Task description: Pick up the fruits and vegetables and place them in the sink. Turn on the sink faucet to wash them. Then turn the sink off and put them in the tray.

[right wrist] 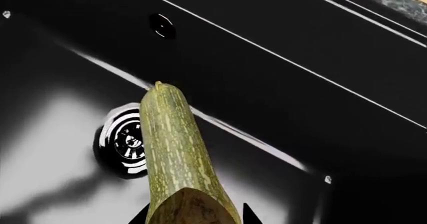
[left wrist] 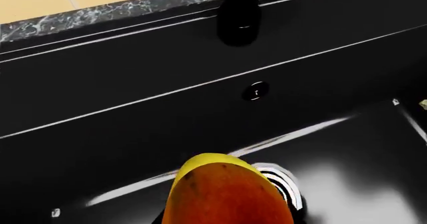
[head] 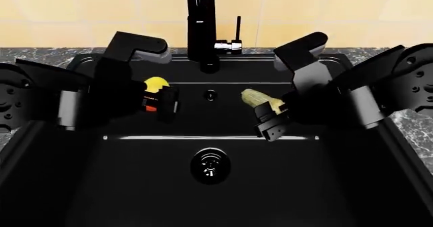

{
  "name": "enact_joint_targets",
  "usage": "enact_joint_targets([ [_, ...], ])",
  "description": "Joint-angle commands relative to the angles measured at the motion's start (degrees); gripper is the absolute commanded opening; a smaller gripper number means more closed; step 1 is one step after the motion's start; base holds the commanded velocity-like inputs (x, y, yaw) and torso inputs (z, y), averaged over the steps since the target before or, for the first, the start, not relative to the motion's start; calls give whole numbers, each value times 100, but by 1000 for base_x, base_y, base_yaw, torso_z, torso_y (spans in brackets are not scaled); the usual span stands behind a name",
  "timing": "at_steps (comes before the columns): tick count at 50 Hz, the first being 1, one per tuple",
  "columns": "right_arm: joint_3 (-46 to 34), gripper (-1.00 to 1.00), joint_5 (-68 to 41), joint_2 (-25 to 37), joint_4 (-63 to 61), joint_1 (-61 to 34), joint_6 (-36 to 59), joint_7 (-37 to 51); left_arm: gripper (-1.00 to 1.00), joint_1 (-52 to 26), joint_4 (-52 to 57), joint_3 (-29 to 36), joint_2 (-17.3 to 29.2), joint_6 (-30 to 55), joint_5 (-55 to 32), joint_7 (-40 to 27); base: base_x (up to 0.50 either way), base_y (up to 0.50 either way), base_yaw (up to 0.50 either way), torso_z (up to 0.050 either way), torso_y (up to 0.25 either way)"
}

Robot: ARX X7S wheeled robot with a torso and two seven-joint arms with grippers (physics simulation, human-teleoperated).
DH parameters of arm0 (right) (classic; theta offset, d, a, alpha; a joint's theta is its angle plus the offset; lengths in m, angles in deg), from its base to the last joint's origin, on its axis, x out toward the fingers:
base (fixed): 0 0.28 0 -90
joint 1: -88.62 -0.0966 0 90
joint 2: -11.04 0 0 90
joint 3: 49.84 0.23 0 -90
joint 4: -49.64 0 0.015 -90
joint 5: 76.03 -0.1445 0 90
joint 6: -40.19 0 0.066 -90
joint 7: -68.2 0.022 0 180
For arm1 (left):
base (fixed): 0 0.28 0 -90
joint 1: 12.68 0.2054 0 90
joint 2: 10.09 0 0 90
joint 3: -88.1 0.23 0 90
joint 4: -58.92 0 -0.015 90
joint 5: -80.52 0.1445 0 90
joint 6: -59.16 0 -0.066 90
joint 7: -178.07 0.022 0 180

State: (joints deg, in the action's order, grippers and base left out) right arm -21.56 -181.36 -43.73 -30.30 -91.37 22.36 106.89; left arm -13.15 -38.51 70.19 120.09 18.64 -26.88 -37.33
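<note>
Both hands over matte black sink [head: 135,186]: left hand [head: 161,101] grips oval mango [head: 156,84]; right hand [head: 269,119] grips mottled elongated squash [head: 256,98].

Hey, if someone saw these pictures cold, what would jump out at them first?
Two bright items against the black sink: the left gripper holds a yellow-orange mango, the right gripper a pale green squash, both over the basin. Between them the tall black faucet rises at the back rim, and the round drain lies below.

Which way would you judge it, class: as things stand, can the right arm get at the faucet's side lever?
Probably not yet. The right end effector is shut on the squash over the sink. The lever stands unobstructed behind, but the squash must be released first.
</note>
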Motion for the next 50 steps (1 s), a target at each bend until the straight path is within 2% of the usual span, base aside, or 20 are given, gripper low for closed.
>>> enact_joint_targets([
  [1,51,-100,210,-6,2,-87,83,-100,-100,-51,-57,34,-50,93,-23,-37,0,0,0,0,-250],
  [29,89,-100,-479,271,-646,-178,110,519,-100,73,531,15,203,209,-414,-306,-2,0,0,0,-250],
  [50,98,-100,-784,395,-854,-388,119,765,-100,263,152,85,-379,33,-167,116,-1,0,0,0,-1],
])
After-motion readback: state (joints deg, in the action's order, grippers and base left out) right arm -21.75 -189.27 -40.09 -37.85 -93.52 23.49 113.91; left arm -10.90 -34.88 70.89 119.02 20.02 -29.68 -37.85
